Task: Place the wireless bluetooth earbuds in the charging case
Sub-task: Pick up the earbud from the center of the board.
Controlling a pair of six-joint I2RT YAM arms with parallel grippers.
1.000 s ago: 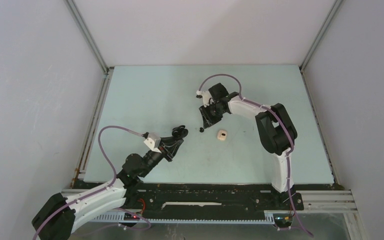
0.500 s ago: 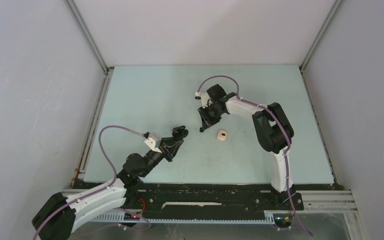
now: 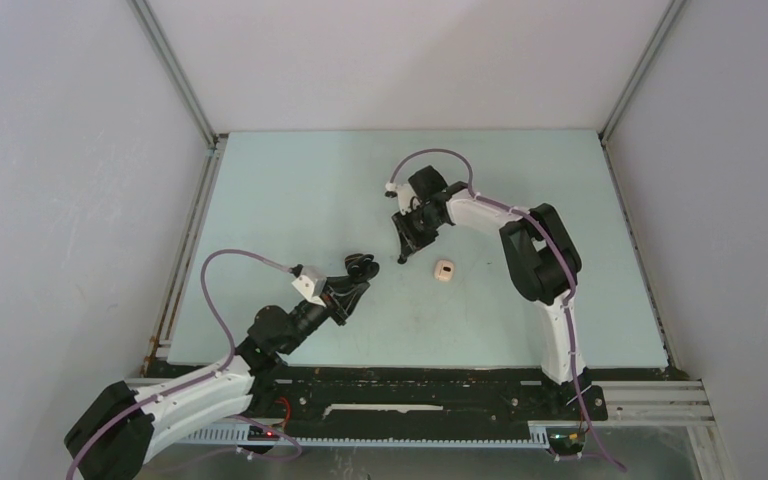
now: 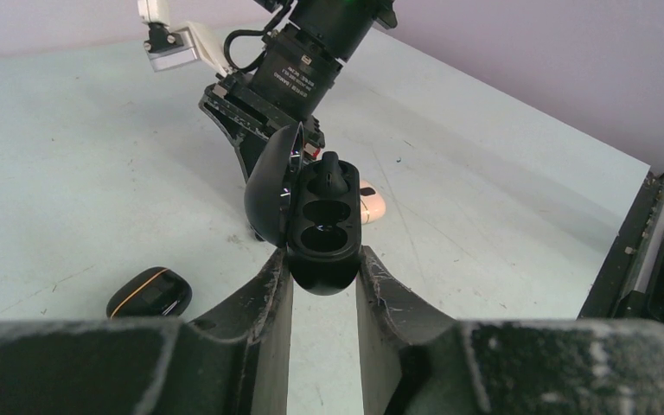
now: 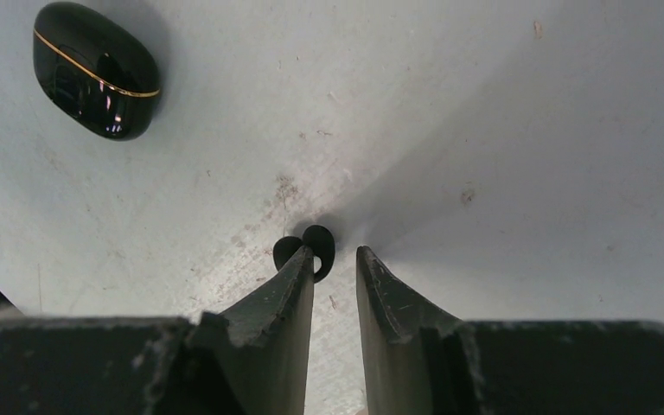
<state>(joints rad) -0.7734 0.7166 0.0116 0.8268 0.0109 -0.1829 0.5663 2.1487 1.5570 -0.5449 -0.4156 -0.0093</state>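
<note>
- The right gripper [image 5: 335, 255] has slid a little toward the left edge of the pale green desk [image 3: 290, 180] over the last second, and its elbow has followed. Its tips now stand over the tiny glossy black curled earbud [image 5: 304, 251], which lies near the middle of the desk.
- Its jaws are narrowly parted and hold nothing. In the wrist view the earbud lies at the tip of one finger [image 5: 290, 290], touching it or nearly so, not squarely in the gap.
- The approach looks almost done. A small sideways correction seems needed before closing, or that finger may knock the earbud away.
- The left gripper [image 4: 322, 259] has hardly moved. It sits between the middle and the near-left corner, its jaws clamped on the base of the glossy black pebble-shaped charging case [image 4: 320, 233]. The hinged lid [image 4: 270, 190] is open toward the far-left side of the desk.
- A dark seated earbud [image 4: 332, 169] seems to fill the far well already, so the loose one would complete the pair.
- A closed black case with a gold seam [image 5: 95, 69] lies near the loose earbud.
- A small beige rounded piece [image 3: 445, 271] lies just toward the right edge.
</note>
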